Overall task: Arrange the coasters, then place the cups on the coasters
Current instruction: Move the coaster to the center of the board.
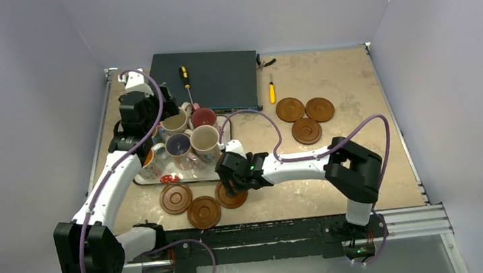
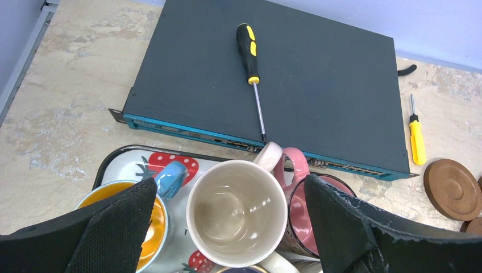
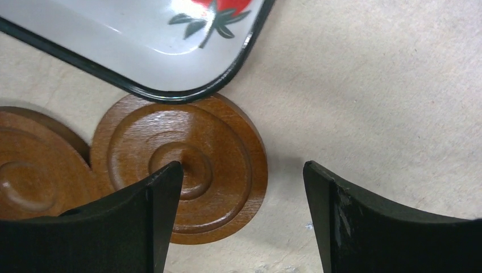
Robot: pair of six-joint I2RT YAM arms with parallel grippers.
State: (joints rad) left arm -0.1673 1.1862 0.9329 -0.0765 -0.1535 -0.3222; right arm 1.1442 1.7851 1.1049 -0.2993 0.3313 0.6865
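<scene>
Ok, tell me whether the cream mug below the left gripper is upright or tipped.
Upright: the cream mug stands on the tray, its round mouth facing straight up and its bare bottom visible inside.

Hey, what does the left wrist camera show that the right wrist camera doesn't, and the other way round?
Left wrist only: a cream mug, a pink mug, and a dark box with a black-and-yellow screwdriver lying on it. Right wrist only: a close coaster at the corner of the strawberry tray, a second coaster beside it. Both: that tray, brown coasters, the tan table.
</scene>
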